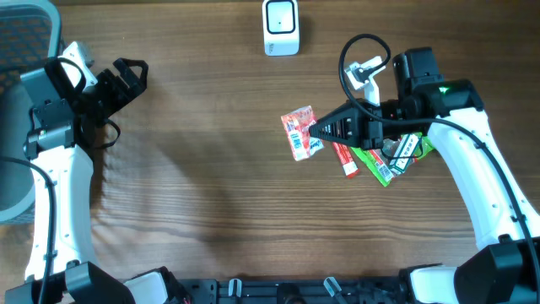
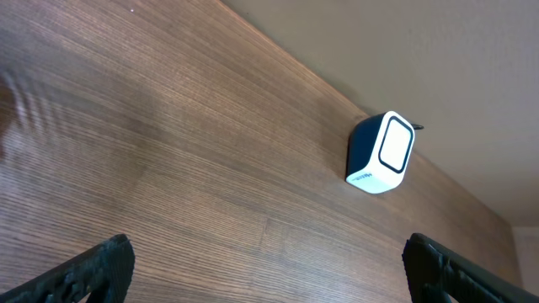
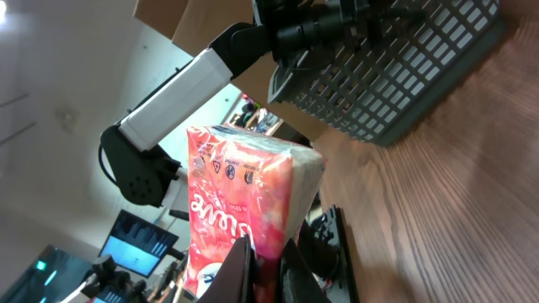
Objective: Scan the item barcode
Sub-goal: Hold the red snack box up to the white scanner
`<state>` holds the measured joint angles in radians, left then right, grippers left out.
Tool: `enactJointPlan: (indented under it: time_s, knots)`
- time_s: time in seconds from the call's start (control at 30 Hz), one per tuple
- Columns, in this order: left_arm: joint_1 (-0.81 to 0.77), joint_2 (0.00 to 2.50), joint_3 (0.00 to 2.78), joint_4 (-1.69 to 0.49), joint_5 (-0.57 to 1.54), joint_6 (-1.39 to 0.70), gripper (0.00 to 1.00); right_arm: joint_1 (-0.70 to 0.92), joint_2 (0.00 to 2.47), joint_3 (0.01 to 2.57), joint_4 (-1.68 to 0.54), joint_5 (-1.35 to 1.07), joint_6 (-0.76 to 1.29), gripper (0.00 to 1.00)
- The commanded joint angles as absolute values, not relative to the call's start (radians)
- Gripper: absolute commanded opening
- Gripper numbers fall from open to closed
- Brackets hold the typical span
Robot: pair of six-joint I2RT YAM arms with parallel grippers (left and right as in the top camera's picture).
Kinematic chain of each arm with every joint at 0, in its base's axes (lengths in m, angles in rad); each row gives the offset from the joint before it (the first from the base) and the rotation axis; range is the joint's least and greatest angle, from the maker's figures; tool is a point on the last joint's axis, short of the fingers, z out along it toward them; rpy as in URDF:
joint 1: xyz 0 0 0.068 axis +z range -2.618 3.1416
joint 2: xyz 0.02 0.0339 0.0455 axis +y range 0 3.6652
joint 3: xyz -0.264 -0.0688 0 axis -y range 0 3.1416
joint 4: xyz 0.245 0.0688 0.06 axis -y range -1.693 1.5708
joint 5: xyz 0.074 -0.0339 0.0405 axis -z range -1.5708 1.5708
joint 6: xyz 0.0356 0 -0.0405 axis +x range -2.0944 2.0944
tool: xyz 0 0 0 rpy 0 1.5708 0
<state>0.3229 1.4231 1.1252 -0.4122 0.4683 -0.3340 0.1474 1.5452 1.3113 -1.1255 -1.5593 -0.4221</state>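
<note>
Pink packet (image 1: 297,135) in the right claw's (image 1: 315,133) tight pinch (left claw (image 1: 135,74) agape)

Bare wood across the middle of the table (image 1: 211,211) and along its near edge leaves wide passage. The scanner (image 1: 279,25) stands mid far edge. Loose packets (image 1: 377,167) lie toward the right edge, and beside them is the right gripper (image 1: 314,133), clamped on a red packet (image 1: 295,127). The left arm (image 1: 63,177) and a mesh basket (image 1: 25,29) crowd the far left corner.

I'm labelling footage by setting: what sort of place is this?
Probably a robotics lab set up as a mock checkout. A barcode scanner stands on a wooden table not far from a heap of snack packets, and the right wrist view shows computer monitors in the background.
</note>
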Motion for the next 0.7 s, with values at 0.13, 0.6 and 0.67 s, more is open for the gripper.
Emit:
enactJointPlan:
  time_s: [0.13, 0.6, 0.67]
  knots:
    - [0.326, 1.423, 1.128, -0.410, 0.470, -0.318, 1.00, 0.182, 1.548, 1.314, -1.062, -1.623, -0.353, 0.04]
    - [0.326, 1.423, 1.128, -0.410, 0.470, -0.318, 1.00, 0.511, 1.554, 1.351, -0.733, 0.197, 0.053, 0.04]
    - [0.326, 1.423, 1.128, -0.410, 0.470, -0.318, 1.00, 0.521, 1.556, 1.447, -0.754, 0.213, 0.056, 0.04]
